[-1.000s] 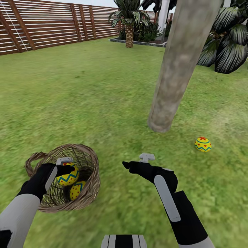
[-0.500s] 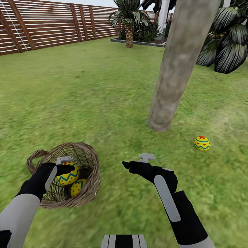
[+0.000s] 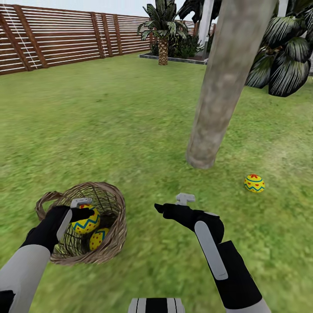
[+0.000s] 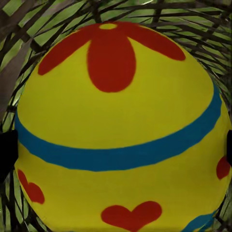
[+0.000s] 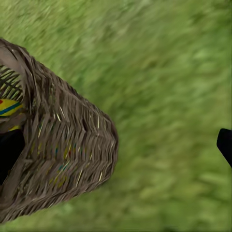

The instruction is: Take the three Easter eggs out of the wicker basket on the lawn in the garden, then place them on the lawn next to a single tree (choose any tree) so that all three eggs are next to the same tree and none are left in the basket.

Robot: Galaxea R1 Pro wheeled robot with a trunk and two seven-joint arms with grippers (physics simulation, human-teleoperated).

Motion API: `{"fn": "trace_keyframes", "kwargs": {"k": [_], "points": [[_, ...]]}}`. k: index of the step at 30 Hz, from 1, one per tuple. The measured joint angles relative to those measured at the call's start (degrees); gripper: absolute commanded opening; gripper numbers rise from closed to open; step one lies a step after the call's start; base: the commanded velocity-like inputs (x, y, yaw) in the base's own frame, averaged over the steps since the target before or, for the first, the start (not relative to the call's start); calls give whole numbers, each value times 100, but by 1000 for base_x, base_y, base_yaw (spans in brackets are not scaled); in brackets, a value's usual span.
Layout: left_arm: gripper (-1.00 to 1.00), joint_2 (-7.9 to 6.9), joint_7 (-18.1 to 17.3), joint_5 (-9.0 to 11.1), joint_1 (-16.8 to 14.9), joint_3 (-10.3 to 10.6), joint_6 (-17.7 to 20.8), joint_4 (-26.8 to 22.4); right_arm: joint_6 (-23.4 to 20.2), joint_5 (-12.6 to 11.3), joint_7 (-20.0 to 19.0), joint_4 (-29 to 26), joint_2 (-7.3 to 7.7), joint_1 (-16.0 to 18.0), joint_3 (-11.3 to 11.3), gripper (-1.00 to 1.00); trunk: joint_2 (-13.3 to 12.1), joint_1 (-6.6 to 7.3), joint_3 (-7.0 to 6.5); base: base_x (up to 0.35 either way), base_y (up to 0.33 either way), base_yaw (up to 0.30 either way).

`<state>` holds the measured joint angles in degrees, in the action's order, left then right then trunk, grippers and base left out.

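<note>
Nearest the robot, the left gripper (image 3: 82, 208) sits inside the small round basket of woven tan-brown wicker (image 3: 114, 226), its fingers clamped on a yellow egg with a blue zigzag band (image 3: 86, 221); in the left wrist view that egg (image 4: 121, 130) crowds the lens, with dark finger pads at either side of it. A second yellow patterned egg (image 3: 97, 238) lies lower in the basket, just beside the held one. The step in hand looks like lifting the second of three eggs out. The next move calls for a straight rise clear of the rim, then a carry across the green lawn (image 3: 108, 121) toward the thick, pale grey-brown tree trunk (image 3: 221, 87).

The right gripper (image 3: 174, 204) hangs over bare grass beside the basket, carrying nothing; whether its fingers are parted I cannot tell. Farther off, a third yellow egg (image 3: 254, 183) rests on the grass near the trunk's base. Beyond stand dark broad-leaved plants (image 3: 284, 65) and a brown slatted wooden fence (image 3: 65, 39). Nothing blocks the path.
</note>
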<state>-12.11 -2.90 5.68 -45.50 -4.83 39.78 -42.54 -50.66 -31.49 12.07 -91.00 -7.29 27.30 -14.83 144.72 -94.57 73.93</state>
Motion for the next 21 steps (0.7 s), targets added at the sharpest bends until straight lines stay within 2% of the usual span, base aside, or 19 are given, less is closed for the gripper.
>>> {"fn": "trace_keyframes", "kwargs": {"k": [4, 13, 21], "points": [[-100, 4, -7, 11, -1, 4, 219, -1, -1, 0, 1, 0, 0, 0, 0, 100, -5, 10, -89, 0, 0, 0], [-100, 7, -5, -37, -2, 0, 371, 65, -1, 0, 3, 0, 0, 0, 0, 100, -17, 34, -288, 0, 0, 0], [-100, 7, -2, -37, -1, 0, 721, 68, -1, 0, 5, 0, 0, 0, 0, 100, -28, 54, -466, 0, 0, 0]]}}
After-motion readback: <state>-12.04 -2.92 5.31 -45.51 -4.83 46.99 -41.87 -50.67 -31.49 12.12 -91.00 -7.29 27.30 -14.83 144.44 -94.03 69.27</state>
